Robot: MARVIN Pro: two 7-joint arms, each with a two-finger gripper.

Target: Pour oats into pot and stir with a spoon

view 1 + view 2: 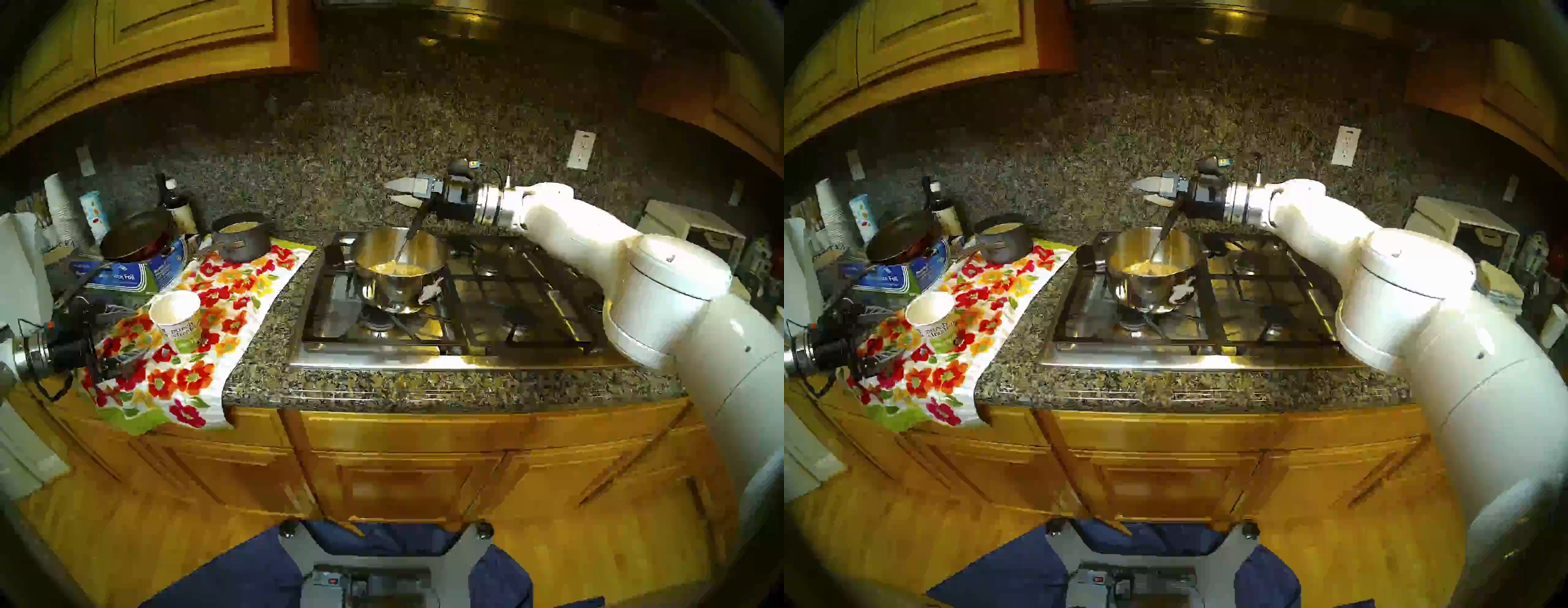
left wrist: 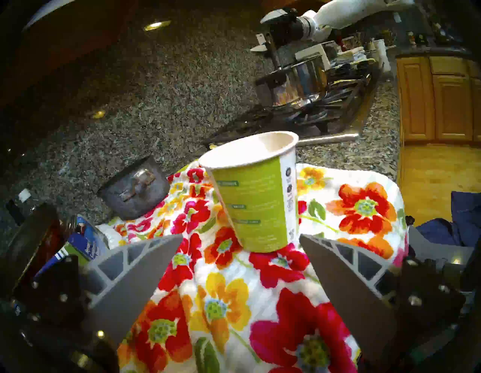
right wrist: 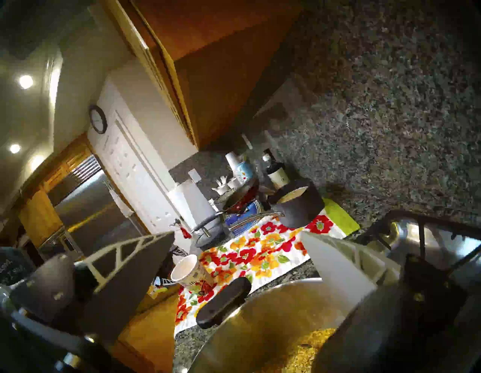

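While my right gripper (image 1: 396, 193) hangs level above the pot (image 1: 401, 271) with its fingers spread and nothing between them, the spoon (image 1: 409, 237) leans on its own against the pot's far rim, its bowl sunk in the oats (image 1: 392, 268) and its dark handle slanting up just beside my lower finger. The pot sits on the stove grate (image 1: 466, 305). My left gripper (image 2: 240, 263), fingers wide apart and holding nothing, waits just short of the paper cup (image 2: 256, 192) upright on the flowered towel (image 2: 234, 299).
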